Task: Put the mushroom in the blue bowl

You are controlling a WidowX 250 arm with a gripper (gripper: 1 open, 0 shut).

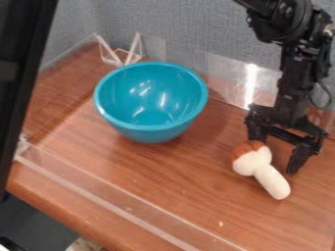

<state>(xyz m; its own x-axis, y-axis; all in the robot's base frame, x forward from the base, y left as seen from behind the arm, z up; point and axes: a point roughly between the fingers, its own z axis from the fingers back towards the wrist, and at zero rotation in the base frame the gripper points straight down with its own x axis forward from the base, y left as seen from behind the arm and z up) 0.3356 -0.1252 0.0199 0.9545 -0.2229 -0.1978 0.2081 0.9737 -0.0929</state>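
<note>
The mushroom (pixel 263 169) lies on its side on the wooden table at the right, pinkish-orange cap toward the back left, pale stem pointing to the front right. My gripper (pixel 285 147) hangs just behind and to the right of it, open, its dark fingers holding nothing. The blue bowl (pixel 151 100) sits upright and empty to the left, about a bowl's width from the mushroom.
The wooden table (pixel 131 172) has a clear plastic rim along its front edge. A clear plastic panel (pixel 242 80) stands at the back by a grey wall. A dark post (pixel 20 69) blocks the left side of the view.
</note>
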